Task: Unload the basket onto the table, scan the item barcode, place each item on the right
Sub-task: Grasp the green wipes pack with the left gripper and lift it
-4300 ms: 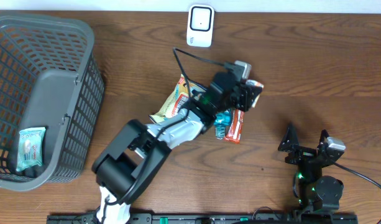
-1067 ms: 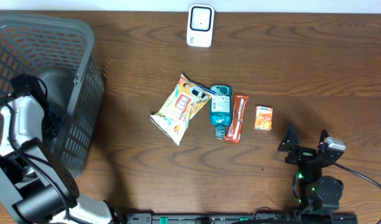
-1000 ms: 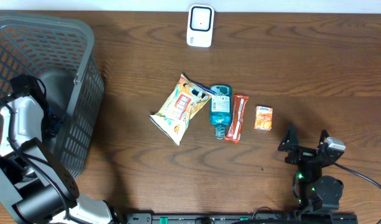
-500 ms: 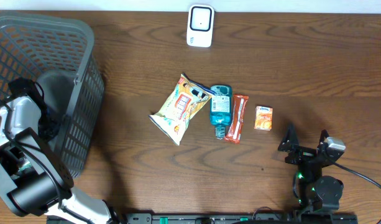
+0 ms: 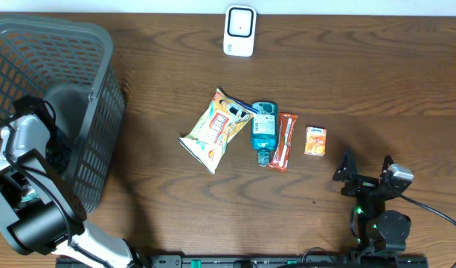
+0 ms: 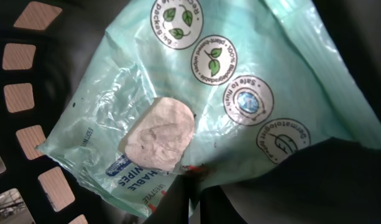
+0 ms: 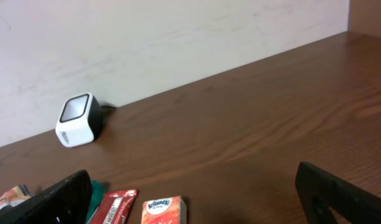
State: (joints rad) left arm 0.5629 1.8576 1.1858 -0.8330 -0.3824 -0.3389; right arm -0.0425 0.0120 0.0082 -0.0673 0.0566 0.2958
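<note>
Left hand [image 6: 191, 183]: the two dark fingers are meeting tip to tip with no gap showing, and they are pinching the lower edge of the wipes pack [image 6: 240, 81]. In the left wrist view the pack is filling most of the frame. It is mint green, with a row of round leaf emblems on its face and a pale oval flap [image 6: 159, 134] near the middle. Blue lettering is running along the edge by the fingertips.

The pack is lying inside the grey basket [image 5: 101, 52] at the left end of the worktop [image 5: 361, 74]. The basket's slotted wall is showing at the left of the wrist view, with brown wood visible through the holes. From overhead, the left arm is reaching down into the basket and covering the pack (the hand itself cannot be made out from above).

Right hand [image 5: 367, 167]: the fingers are standing wide apart and gripping nothing. It is held up above the front right of the worktop, apart from every item.

The white scanner [image 5: 240, 31] is sitting at the back edge of the worktop, well apart from the basket.

Four items are lying in a row mid-worktop:
- snack bag [image 5: 215, 128], tilted, leftmost
- teal bottle [image 5: 263, 132], touching the bag's right side
- red bar [image 5: 285, 141], just beside the bottle
- small orange tissue box [image 5: 315, 141], near the bar but not touching it
</note>
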